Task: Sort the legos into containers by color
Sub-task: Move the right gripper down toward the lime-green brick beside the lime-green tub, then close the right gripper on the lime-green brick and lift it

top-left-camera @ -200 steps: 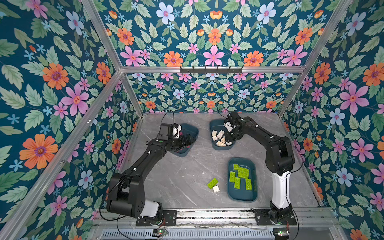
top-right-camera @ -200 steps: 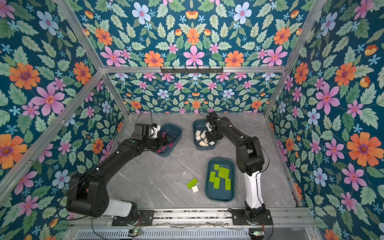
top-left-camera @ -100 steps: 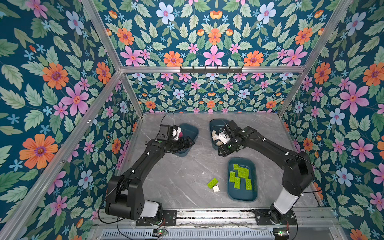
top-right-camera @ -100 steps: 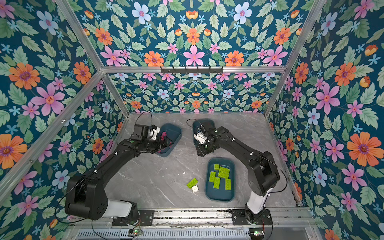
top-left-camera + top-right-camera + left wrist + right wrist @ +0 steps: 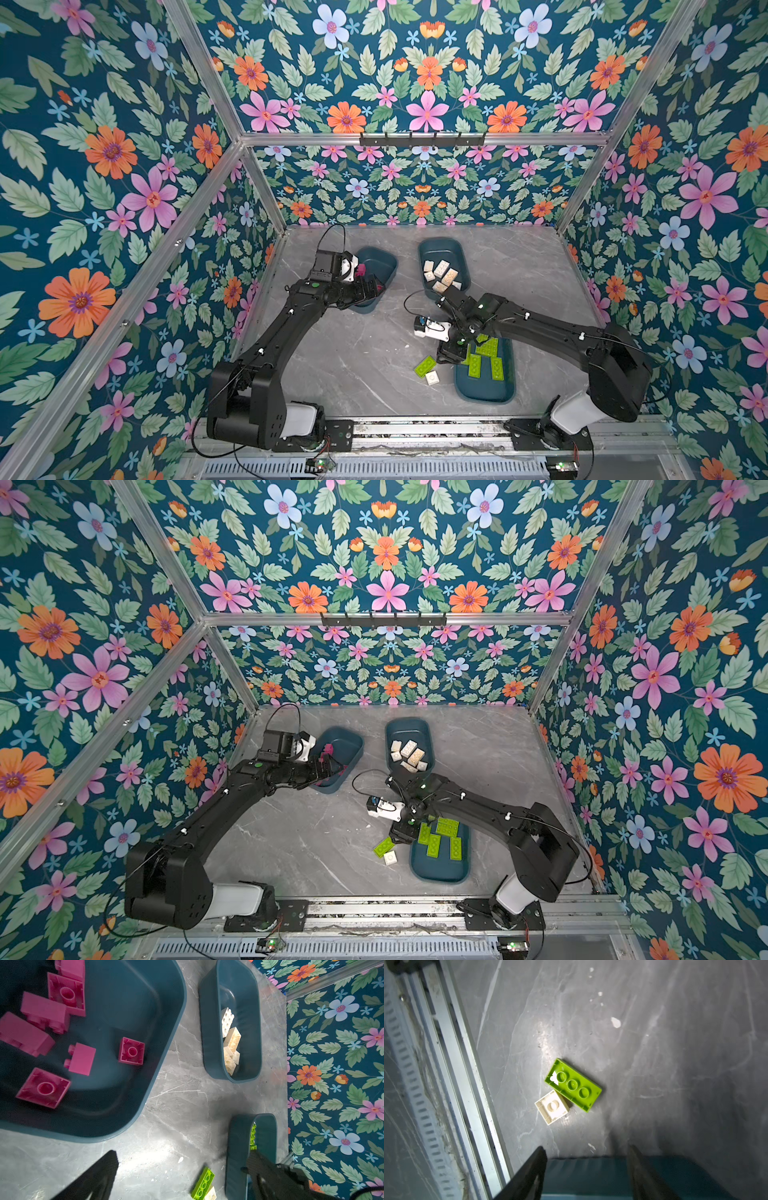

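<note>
- Both top views, fixtures: table [image 5: 353,353], a smooth grey slab with marble veining. It carries three dark teal plastic tubs, all shallow and round-cornered with raised rims.
- Both top views, far left: pink tub [image 5: 384,264] holds the magenta bricks [image 5: 328,750]. The left gripper [image 5: 372,287] hangs over its near end.
- Both top views, far centre: cream tub [image 5: 442,249] has the cream bricks [image 5: 441,272], studded, heaped in its near half.
- Both top views, near right: green tub [image 5: 484,390] has the lime bricks [image 5: 494,365], oblong and lying flat across most of it. The right gripper [image 5: 449,358] is at its left rim.
- Both top views, unsorted: a loose lime brick [image 5: 425,365] and a loose cream brick [image 5: 432,377] lie on the table just left of the green tub.
- Left wrist view: the left gripper [image 5: 181,1155] has its jaws wide apart and empty. Its black, finely textured fingers [image 5: 104,1169] are over the near end of the pink tub. Of the magenta bricks there, several show a hollow underside and others lie on their sides.
- Right wrist view: the right gripper [image 5: 586,1147] has its jaws apart with nothing between them, above the green tub's rim.
- Right wrist view, ahead of the fingers: the loose lime brick is oblong and hollow side up, showing three round tubes. The loose cream brick is square and hollow side up, showing one tube, and touches the lime brick's long edge. A slotted aluminium rail [image 5: 452,1064] runs alongside.
</note>
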You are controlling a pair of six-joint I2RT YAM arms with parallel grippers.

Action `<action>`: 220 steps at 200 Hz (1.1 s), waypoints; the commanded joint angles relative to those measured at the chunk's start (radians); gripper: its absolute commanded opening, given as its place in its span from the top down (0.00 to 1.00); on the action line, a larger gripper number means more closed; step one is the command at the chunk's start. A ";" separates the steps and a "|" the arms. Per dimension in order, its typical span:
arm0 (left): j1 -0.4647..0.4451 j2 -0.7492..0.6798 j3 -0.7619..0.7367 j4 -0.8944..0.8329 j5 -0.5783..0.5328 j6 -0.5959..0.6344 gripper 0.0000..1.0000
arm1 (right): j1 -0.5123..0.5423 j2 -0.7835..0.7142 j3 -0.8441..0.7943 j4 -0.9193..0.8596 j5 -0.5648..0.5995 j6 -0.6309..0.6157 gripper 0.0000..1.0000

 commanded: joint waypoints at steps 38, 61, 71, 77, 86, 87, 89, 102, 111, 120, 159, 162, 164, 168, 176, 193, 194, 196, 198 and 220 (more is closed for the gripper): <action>0.004 0.004 0.004 0.003 0.000 0.003 0.00 | 0.052 0.070 -0.017 0.073 0.092 -0.200 0.37; 0.004 0.012 0.010 0.006 0.007 -0.001 0.00 | 0.064 0.117 -0.016 0.099 0.123 -0.220 0.37; 0.004 0.012 0.010 0.007 0.007 0.001 0.00 | 0.067 0.129 -0.014 0.108 0.129 -0.222 0.37; 0.004 0.012 0.008 0.006 0.005 0.001 0.00 | 0.067 0.138 -0.012 0.110 0.130 -0.226 0.37; 0.004 0.012 0.011 0.002 0.004 0.002 0.00 | 0.068 0.150 -0.007 0.112 0.133 -0.231 0.37; 0.004 0.012 0.011 0.002 0.003 0.002 0.00 | 0.068 0.151 -0.007 0.113 0.133 -0.230 0.37; 0.004 0.012 0.011 0.000 0.003 0.003 0.00 | 0.068 0.153 -0.006 0.112 0.133 -0.233 0.37; 0.004 0.012 0.012 -0.011 0.000 0.011 0.00 | 0.068 0.167 -0.003 0.112 0.132 -0.242 0.37; 0.005 0.010 0.012 -0.013 -0.004 0.012 0.00 | 0.069 0.176 -0.005 0.113 0.133 -0.248 0.37; 0.005 0.009 0.011 -0.013 -0.006 0.012 0.00 | 0.072 0.184 -0.005 0.115 0.141 -0.248 0.37; 0.007 0.012 0.005 -0.009 -0.003 0.011 0.00 | 0.075 0.220 0.015 0.117 0.158 -0.248 0.37; 0.007 0.012 0.006 -0.009 -0.003 0.011 0.00 | 0.075 0.222 0.017 0.118 0.158 -0.248 0.37; 0.007 0.013 0.006 -0.010 -0.003 0.010 0.00 | 0.076 0.224 0.019 0.117 0.158 -0.247 0.37; 0.007 0.012 0.005 -0.010 -0.002 0.011 0.00 | 0.077 0.227 0.022 0.116 0.158 -0.247 0.37; 0.007 0.011 0.007 -0.010 -0.002 0.012 0.00 | 0.078 0.231 0.028 0.116 0.157 -0.244 0.37; 0.007 0.010 0.011 -0.015 -0.006 0.013 0.00 | 0.081 0.236 0.042 0.117 0.145 -0.242 0.37; 0.007 0.010 0.011 -0.015 -0.006 0.014 0.00 | 0.082 0.236 0.042 0.116 0.144 -0.241 0.37; 0.007 0.010 0.011 -0.016 -0.006 0.014 0.00 | 0.082 0.236 0.043 0.118 0.143 -0.242 0.37; 0.007 0.009 0.012 -0.017 -0.005 0.015 0.00 | 0.083 0.237 0.044 0.118 0.141 -0.242 0.37; 0.009 0.010 0.013 -0.022 -0.007 0.019 0.00 | 0.091 0.246 0.054 0.120 0.130 -0.244 0.38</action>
